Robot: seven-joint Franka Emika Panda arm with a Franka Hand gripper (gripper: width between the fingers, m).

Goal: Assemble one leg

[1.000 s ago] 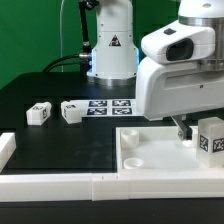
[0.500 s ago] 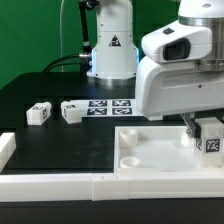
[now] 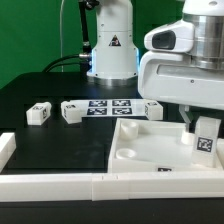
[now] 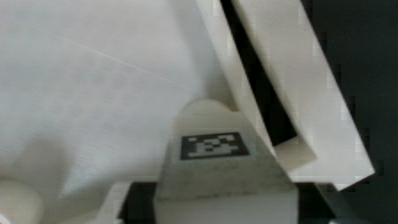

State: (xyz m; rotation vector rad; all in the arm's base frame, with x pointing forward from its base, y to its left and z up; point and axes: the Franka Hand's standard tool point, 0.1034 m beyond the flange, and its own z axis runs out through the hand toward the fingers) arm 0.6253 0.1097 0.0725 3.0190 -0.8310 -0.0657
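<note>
My gripper (image 3: pixel 203 124) is shut on a leg (image 3: pixel 205 137), a small white block with a black-and-white marker, and holds it over the near right corner of the large white panel (image 3: pixel 150 148). In the wrist view the leg (image 4: pixel 217 160) sits between my two dark fingers (image 4: pixel 134 203), just above a corner recess of the panel (image 4: pixel 89 100). Three more legs lie on the black table: two at the exterior view's left (image 3: pixel 38 113) (image 3: pixel 73 111) and one behind the panel (image 3: pixel 153 109).
The marker board (image 3: pixel 108 105) lies flat behind the legs. A white rail (image 3: pixel 60 184) runs along the front table edge, with a white block (image 3: pixel 5 148) at the exterior view's left. The arm's base (image 3: pixel 110 45) stands at the back.
My arm has turned, uncovering the leg behind the panel. The held leg has turned with it.
</note>
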